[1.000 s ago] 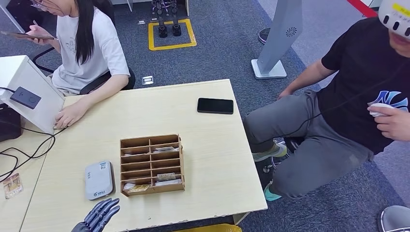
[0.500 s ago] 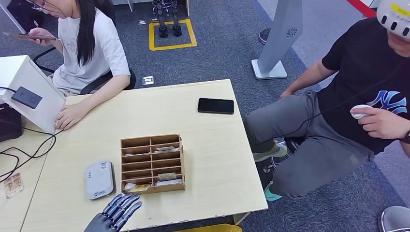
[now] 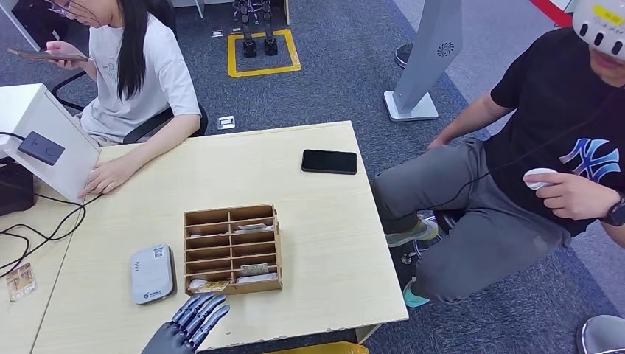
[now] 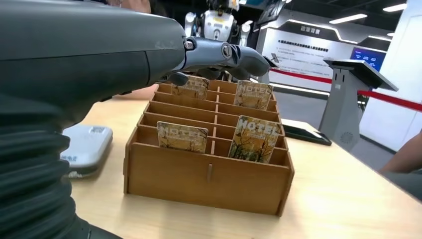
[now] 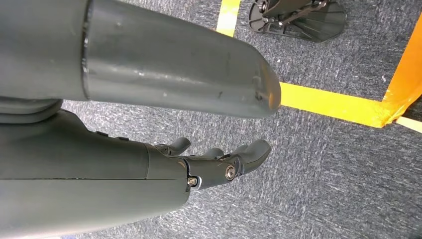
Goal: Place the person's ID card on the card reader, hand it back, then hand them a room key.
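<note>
The room key cards stand upright in the slots of the wooden card rack, just ahead of the fingers of the left hand, which reach out straight and a little apart over the near edge of the worktop with nothing in them. No ID card can be made out in either hand, on the grey card reader beside the fingers, or with the seated person off to the right, so I cannot tell whether the reading and return are done. With the fingers aimed at the rack, this looks like the key step: picking a card and handing it over are left. The right hand hangs over the carpet, fingers nearly straight and holding nothing.
</note>
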